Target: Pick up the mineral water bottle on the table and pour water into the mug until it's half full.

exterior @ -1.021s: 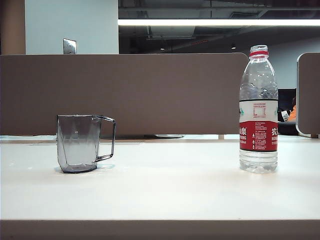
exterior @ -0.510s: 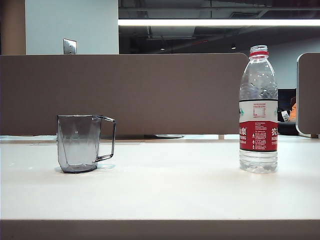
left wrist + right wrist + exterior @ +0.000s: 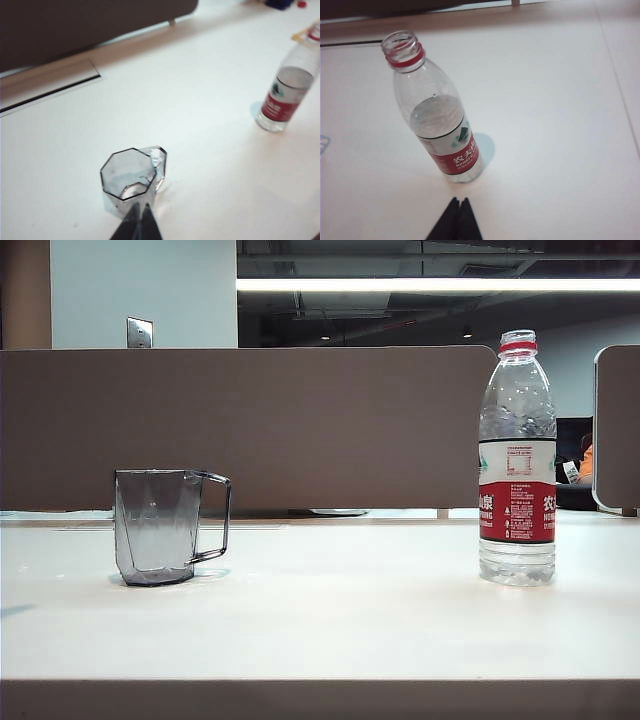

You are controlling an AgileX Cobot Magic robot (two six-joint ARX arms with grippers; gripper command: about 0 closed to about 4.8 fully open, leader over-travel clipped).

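Hanging above the table [image 3: 560, 125], the right gripper [image 3: 459, 201] has its two dark fingers pressed together and holds nothing. The mineral water bottle [image 3: 436, 115] stands upright just ahead of its tips, not touching them, with its cap off and water [image 3: 436, 116] partway up. The left gripper [image 3: 140, 209] is pinched closed too, empty, high above the table and well short of the mug [image 3: 131, 178]. Mug and bottle sit well apart on the white top.
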